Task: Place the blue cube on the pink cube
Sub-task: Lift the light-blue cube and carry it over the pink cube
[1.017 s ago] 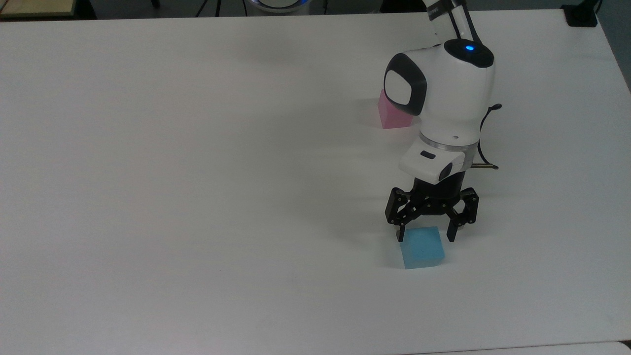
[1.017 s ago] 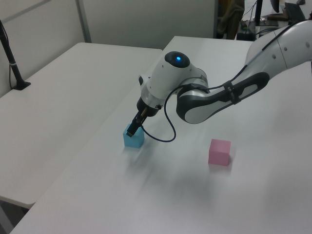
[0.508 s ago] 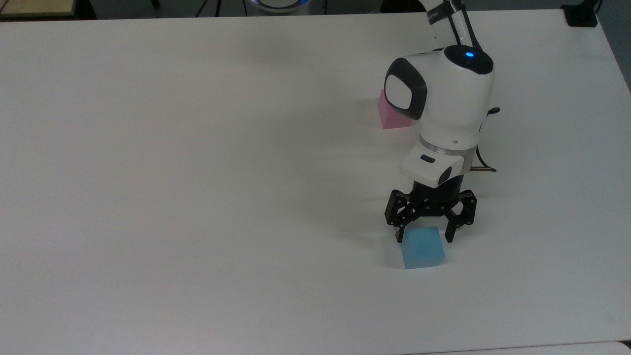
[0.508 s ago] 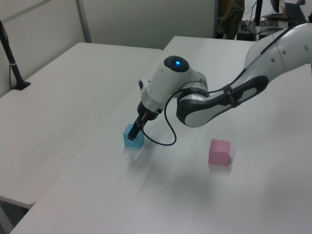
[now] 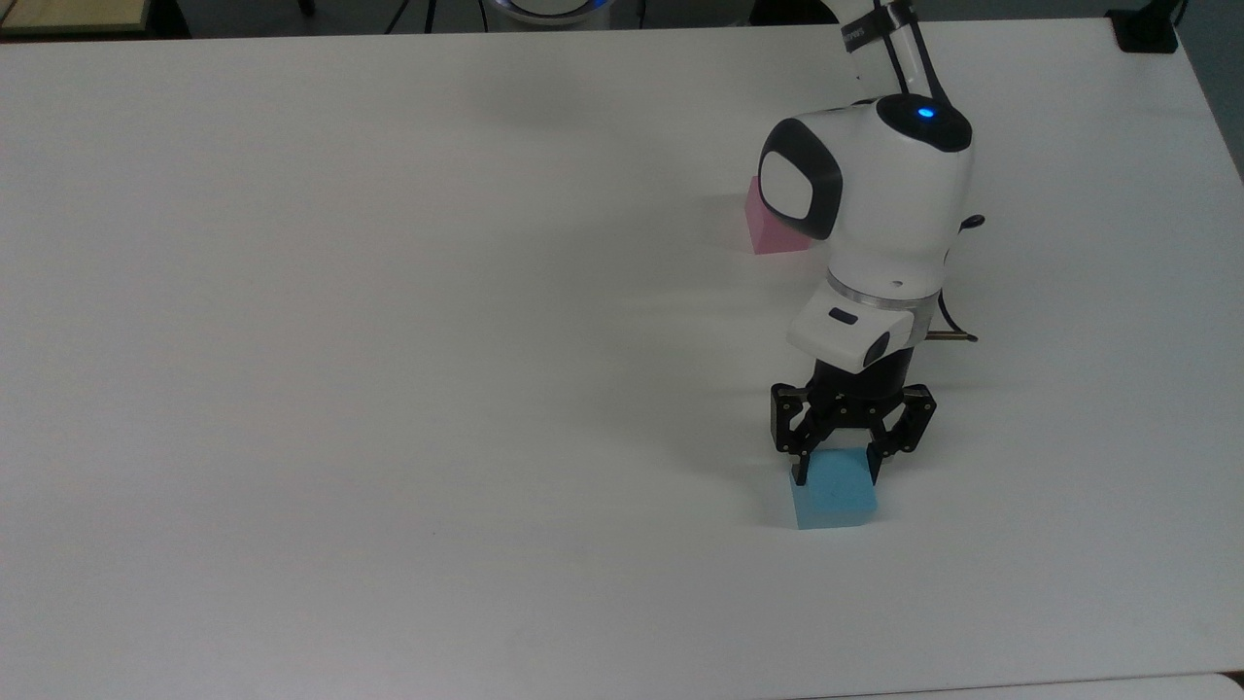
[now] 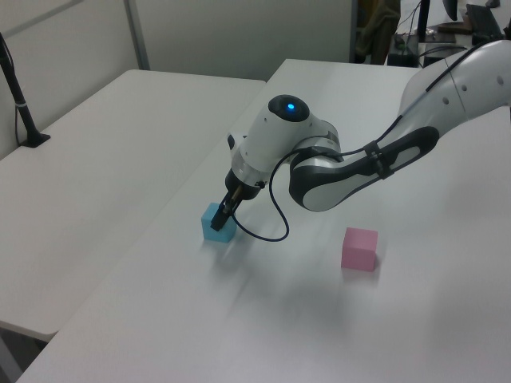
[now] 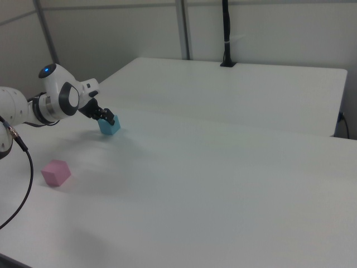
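The blue cube (image 5: 834, 498) rests on the white table (image 5: 389, 340), low at the top view's right. My gripper (image 5: 837, 476) points down over the cube's far half, and its black fingers press against the cube's two sides. In the left view the gripper (image 6: 223, 215) sits on the blue cube (image 6: 214, 232); in the right view the gripper (image 7: 106, 118) meets the blue cube (image 7: 111, 128) from the right view's left. The pink cube (image 5: 768, 233) stands apart, partly hidden behind my arm's wrist, and is seen whole in the left view (image 6: 358, 249) and the right view (image 7: 56, 172).
A black cable (image 5: 957, 292) loops off the wrist. A black mount (image 5: 1147, 29) sits at the table's far right corner in the top view. A second white table (image 6: 96, 159) adjoins, with a black pole (image 6: 17, 96) clamped at its edge.
The gripper has come down a little onto the blue cube and its fingers have drawn in from a wide stance to touch the cube's sides. Both cubes stay in place.
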